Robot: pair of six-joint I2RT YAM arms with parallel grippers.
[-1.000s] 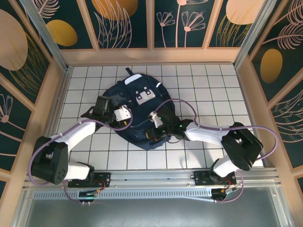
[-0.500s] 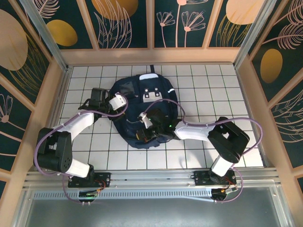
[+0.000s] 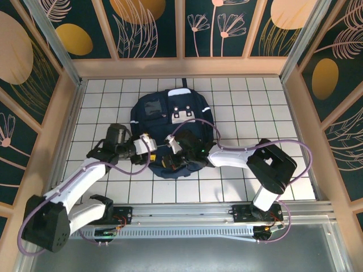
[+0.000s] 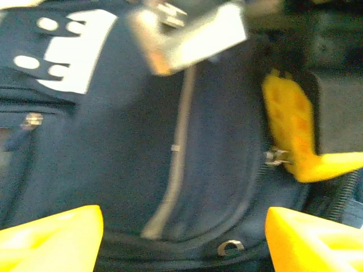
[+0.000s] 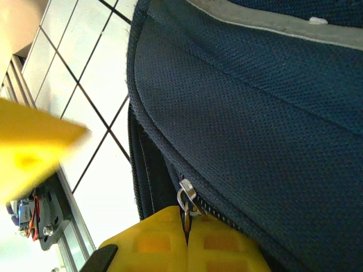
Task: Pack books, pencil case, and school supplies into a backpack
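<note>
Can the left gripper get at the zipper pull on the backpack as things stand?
Probably not cleanly. The left gripper is open and faces the backpack with nothing between, but the right gripper is shut on the zipper pull, and its fingers crowd it.

One large navy-blue fabric backpack [image 3: 161, 122] at the middle of the table [image 3: 255, 102]; two yellow-fingered pincers: left pincer [image 4: 184, 238], right pincer [image 5: 187, 226].
</note>
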